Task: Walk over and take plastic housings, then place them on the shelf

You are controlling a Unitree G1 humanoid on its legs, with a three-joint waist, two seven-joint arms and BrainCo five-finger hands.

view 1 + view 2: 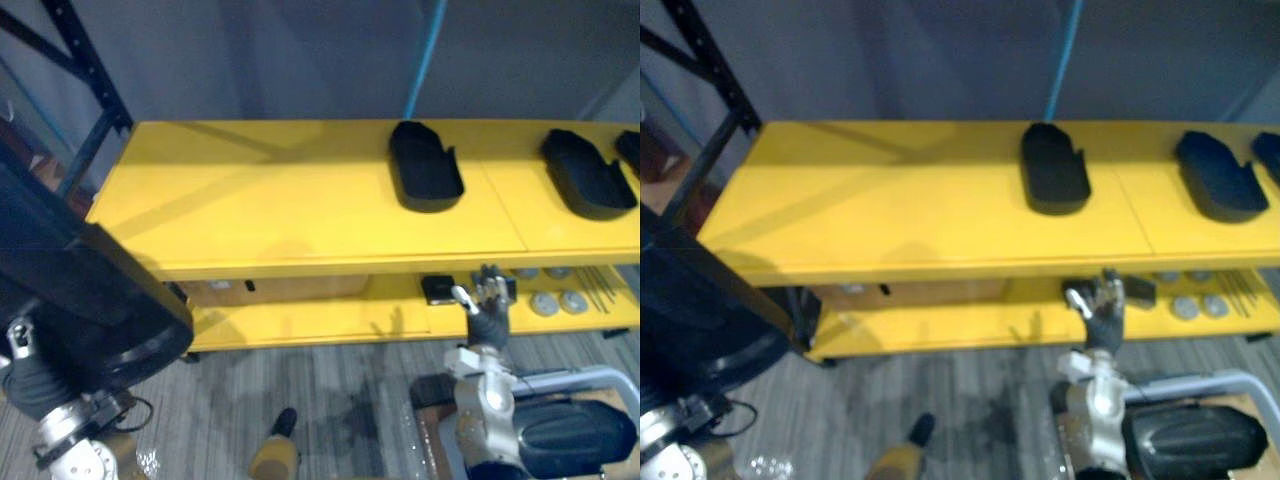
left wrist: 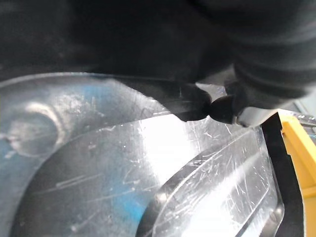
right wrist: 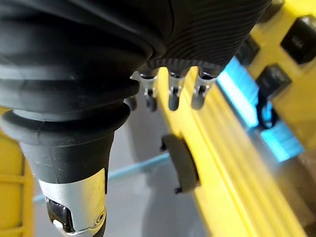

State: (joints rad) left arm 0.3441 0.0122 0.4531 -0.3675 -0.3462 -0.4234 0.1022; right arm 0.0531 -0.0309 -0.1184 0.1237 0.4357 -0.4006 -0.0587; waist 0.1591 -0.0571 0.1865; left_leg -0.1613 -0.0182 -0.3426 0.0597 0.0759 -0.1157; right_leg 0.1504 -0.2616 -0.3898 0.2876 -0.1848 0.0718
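A large black plastic housing [image 1: 95,290] hangs at the lower left, in front of the yellow shelf's [image 1: 300,215] left end. My left hand [image 2: 219,106] is shut on it, a dark fingertip pressed against its shiny inner face [image 2: 148,163]. On the top board lie a black housing [image 1: 425,165] near the middle, a second [image 1: 588,173] to its right and a third [image 1: 632,148] at the edge. My right hand [image 1: 488,305] is raised before the lower board, open and holding nothing, its fingers [image 3: 170,94] straight.
The lower board [image 1: 320,315] carries a small black box [image 1: 437,288], grey discs [image 1: 556,300] and thin rods [image 1: 600,285]. A grey-framed cart [image 1: 600,380] with a dark housing [image 1: 575,435] stands at lower right. A dark rack upright [image 1: 85,60] rises at upper left.
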